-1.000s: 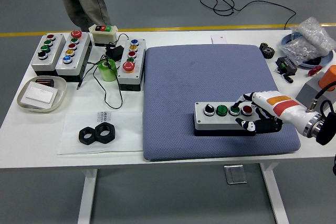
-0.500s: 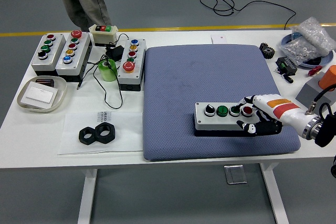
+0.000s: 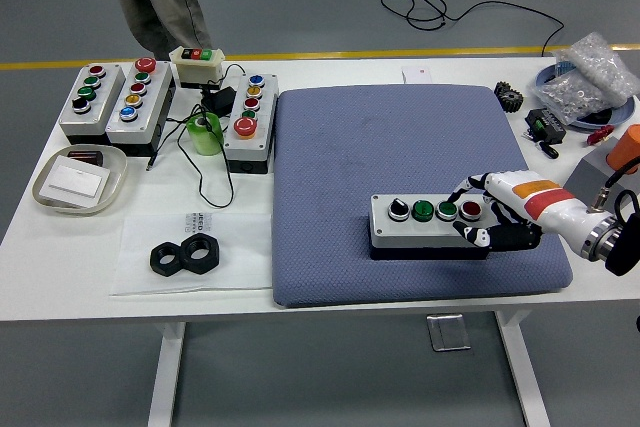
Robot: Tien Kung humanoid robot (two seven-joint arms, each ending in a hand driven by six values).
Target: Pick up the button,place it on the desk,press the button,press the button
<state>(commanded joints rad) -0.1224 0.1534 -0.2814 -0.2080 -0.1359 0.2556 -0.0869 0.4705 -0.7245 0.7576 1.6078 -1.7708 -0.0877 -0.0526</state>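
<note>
A grey button box [image 3: 428,225] lies on the blue mat [image 3: 400,167], near the mat's front right. It carries a black knob, two green buttons and a red button [image 3: 470,210] at its right end. My right hand [image 3: 490,217] comes in from the right and rests against the box's right end. Its fingers [image 3: 478,236] are curled, with one white fingertip close to the second green button. I cannot tell whether it touches the button. The left arm is out of view.
Three more button boxes [image 3: 249,122] stand at the back left, with a small switch box [image 3: 197,65], a green tape roll [image 3: 205,133] and cables. A white tray [image 3: 78,179] and two black nuts [image 3: 185,255] lie front left. Parts and bags sit at the right edge. A person stands beyond the table.
My right hand shifted slightly over the box's right end, drawing in toward the red button and then easing a little to the right. The box has not moved.
</note>
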